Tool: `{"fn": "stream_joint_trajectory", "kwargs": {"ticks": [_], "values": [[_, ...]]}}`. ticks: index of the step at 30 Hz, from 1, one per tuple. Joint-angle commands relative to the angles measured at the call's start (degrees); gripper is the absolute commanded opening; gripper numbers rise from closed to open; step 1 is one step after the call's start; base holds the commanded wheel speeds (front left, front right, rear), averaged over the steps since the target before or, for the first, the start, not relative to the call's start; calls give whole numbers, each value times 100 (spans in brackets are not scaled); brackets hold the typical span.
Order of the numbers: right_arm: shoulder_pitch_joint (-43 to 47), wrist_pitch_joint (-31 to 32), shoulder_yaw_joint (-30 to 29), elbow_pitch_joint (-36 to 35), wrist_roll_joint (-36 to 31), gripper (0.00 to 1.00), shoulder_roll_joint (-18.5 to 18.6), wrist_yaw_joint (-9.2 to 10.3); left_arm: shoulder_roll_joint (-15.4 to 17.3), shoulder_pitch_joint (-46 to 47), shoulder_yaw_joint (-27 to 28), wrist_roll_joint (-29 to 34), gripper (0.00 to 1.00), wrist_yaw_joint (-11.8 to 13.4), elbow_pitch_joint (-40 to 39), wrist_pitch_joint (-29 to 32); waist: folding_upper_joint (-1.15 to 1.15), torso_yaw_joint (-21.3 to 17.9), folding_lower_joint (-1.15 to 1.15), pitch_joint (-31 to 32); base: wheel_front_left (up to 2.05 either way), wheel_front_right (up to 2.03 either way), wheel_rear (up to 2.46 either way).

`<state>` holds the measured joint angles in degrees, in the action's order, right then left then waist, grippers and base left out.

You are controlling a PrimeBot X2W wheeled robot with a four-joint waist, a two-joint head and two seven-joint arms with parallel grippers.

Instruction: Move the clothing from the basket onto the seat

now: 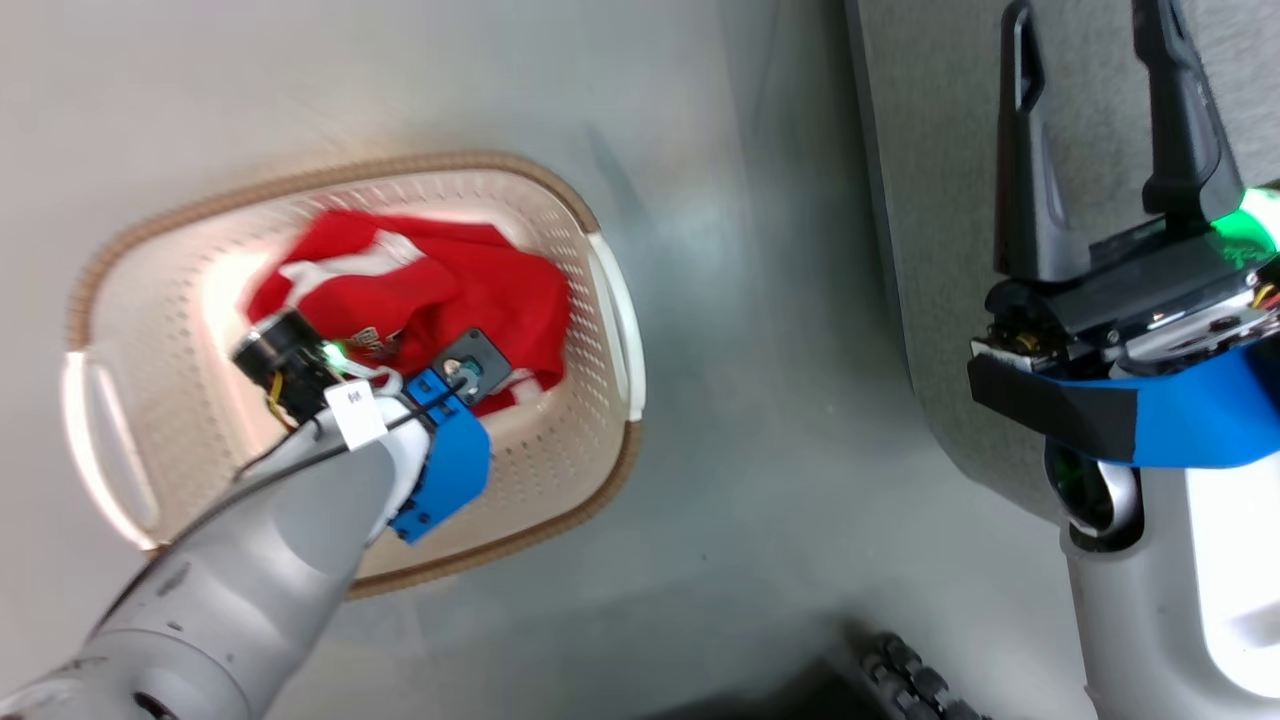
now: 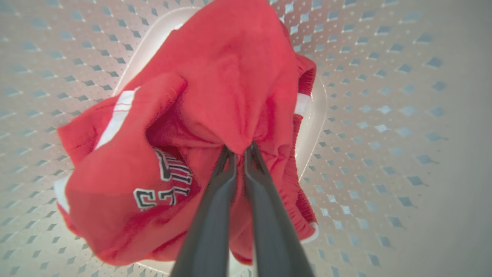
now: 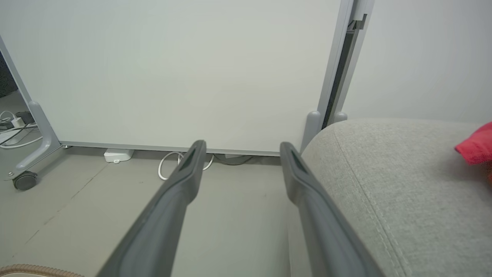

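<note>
- Clothing (image 2: 215,96), red with white stripes and black-and-white lettering, lies bunched in the bottom of the basket (image 1: 170,320). The basket stands on the floor (image 1: 760,400) beside the seat (image 3: 384,184).
- The left gripper (image 2: 239,148) is down inside the basket. Its two fingers are pressed nearly together on a raised fold of the red cloth, so I judge that it holds the clothing.
- The right gripper (image 3: 242,146) has its fingers wide apart and holds nothing. It hangs near the rounded edge of the seat.
- To do this step well, I would lift straight up until the hanging cloth is above the brown rim, and only then carry it across to the seat. Such a thin pinch can slip, so the lift should be slow.
- The cloth covers the fingertips, so I cannot tell how deep the grip goes, or whether the fold belongs to one garment or two.
- In the head view the left arm covers part of the clothing.
- A small red piece (image 3: 476,148) lies on the seat, cut off at the right edge of the right wrist view. What it is I cannot say.
</note>
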<state>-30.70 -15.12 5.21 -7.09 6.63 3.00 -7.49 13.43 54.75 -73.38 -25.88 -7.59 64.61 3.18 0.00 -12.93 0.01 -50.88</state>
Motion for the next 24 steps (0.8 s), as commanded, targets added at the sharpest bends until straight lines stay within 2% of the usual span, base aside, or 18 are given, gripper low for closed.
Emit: {"fn": "stream_joint_trajectory", "kwargs": {"ticks": [1, 13, 24], "values": [[105, -5, -19, 32, 3, 100, 33, -1, -42, -54, -13, -71, 0, 23, -1, -89, 0, 184, -1, 342, 0, 0, 0], [653, -5, -189, 406, 13, 100, 223, -2, -507, -445, 2, -858, 0, 22, 145, -1293, 0, 692, -1, 1795, 0, 0, 0], [1244, -4, -333, 694, 44, 100, 294, -2, -596, -635, 342, -1526, 0, 22, -69, -1835, 0, 1043, -1, 3000, 0, 0, 0]]}}
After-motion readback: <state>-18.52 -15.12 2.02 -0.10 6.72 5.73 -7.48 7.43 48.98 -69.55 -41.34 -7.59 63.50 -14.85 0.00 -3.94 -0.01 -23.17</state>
